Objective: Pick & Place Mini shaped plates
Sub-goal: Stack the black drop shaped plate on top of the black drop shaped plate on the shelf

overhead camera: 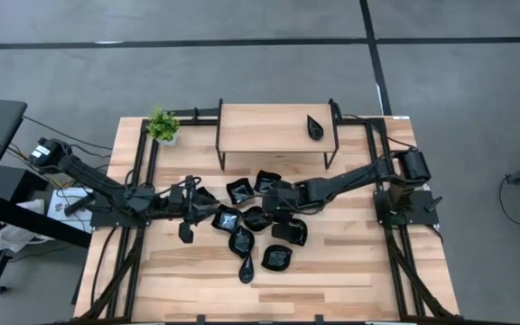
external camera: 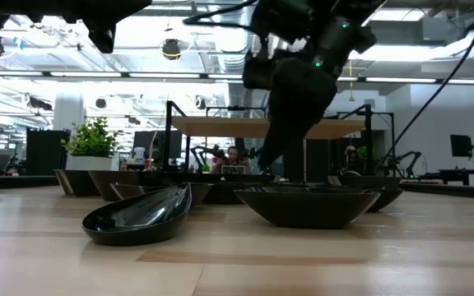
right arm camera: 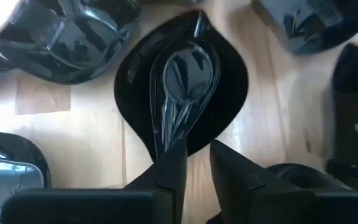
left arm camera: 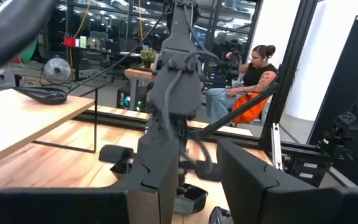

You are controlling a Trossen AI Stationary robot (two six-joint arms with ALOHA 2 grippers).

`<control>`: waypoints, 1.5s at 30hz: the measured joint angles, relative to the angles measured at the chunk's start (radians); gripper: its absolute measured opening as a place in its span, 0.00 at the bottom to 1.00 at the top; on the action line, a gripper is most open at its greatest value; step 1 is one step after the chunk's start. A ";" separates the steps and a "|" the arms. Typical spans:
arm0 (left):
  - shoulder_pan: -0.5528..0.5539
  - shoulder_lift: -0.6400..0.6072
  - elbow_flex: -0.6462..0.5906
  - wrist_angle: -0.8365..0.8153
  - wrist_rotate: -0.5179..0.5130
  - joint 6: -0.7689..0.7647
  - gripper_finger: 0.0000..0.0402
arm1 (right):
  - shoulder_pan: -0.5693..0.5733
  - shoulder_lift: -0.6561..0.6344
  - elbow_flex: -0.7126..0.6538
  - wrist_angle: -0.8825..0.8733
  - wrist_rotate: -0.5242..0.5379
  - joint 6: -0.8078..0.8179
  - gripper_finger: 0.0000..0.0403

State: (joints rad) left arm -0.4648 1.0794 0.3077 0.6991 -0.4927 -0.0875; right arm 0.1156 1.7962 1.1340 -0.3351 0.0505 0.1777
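Currently right gripper (right arm camera: 197, 163) hangs over the plate cluster (overhead camera: 258, 221) mid-table, jaws narrowly parted in the air above a leaf-shaped plate (right arm camera: 182, 93), not clamped. Left gripper (overhead camera: 188, 206) waits beside the cluster toward the table's left edge, fingers part open, holding nothing. Risk: glossy rim may slip out; crowded neighbours may be knocked.

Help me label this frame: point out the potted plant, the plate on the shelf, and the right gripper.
potted plant (overhead camera: 162, 125), high view, on its green leaves.
shelf plate (overhead camera: 314, 127), high view, on the middle of the black dish.
right gripper (right arm camera: 197, 163), right wrist view, midway between its fingertips.
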 joint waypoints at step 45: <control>0.000 0.001 0.000 0.020 0.000 0.000 0.28 | 0.022 0.059 0.054 -0.086 -0.135 0.033 0.41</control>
State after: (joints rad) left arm -0.4648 1.0801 0.3077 0.7189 -0.4927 -0.0875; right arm 0.1381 1.8549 1.1881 -0.4212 -0.0840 0.2104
